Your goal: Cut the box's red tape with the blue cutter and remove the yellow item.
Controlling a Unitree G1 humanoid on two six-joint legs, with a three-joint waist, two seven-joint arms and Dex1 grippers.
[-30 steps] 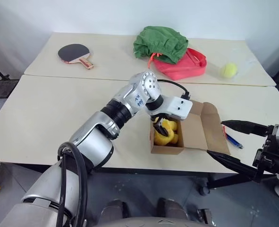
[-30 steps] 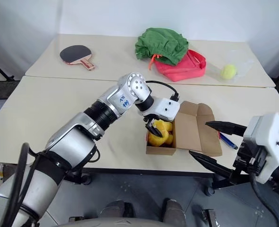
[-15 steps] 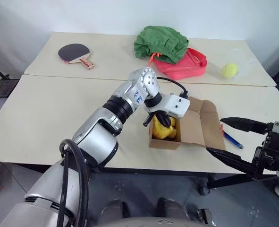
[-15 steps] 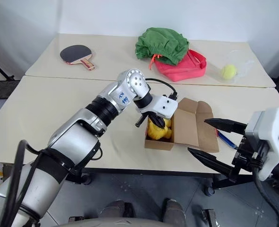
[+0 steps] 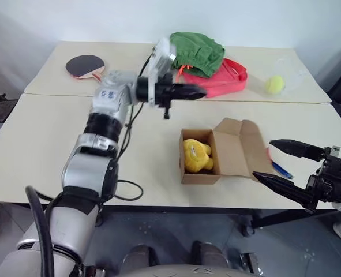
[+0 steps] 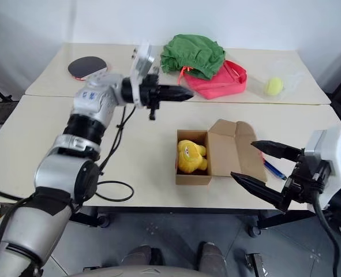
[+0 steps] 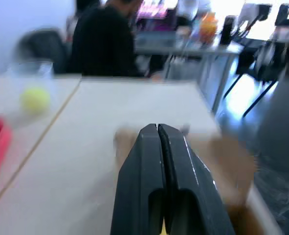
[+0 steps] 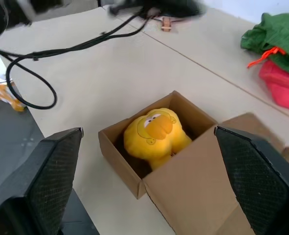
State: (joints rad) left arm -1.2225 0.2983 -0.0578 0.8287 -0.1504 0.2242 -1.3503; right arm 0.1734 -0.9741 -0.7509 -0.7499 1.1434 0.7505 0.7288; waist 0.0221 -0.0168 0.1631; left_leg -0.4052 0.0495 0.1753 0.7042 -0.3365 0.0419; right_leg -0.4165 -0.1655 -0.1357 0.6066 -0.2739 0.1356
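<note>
Left gripper [image 5: 198,92] has lifted out of the box [image 5: 216,153] since a second ago, fingers pressed together, empty, arm stretched level above the beige table [image 5: 49,135]. Right gripper [image 5: 277,163] spread wide, empty, just right of box. One yellow item [image 5: 197,156] inside open box; one blue cutter [image 5: 281,170] just right of it. Person seated behind, in left wrist view.

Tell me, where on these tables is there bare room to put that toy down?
The near table is bare left of the box, where the yellow toy sits. The far table is bare between the paddle and the green cloth. It's crowded around the red bag, tennis ball and blue cutter.
</note>
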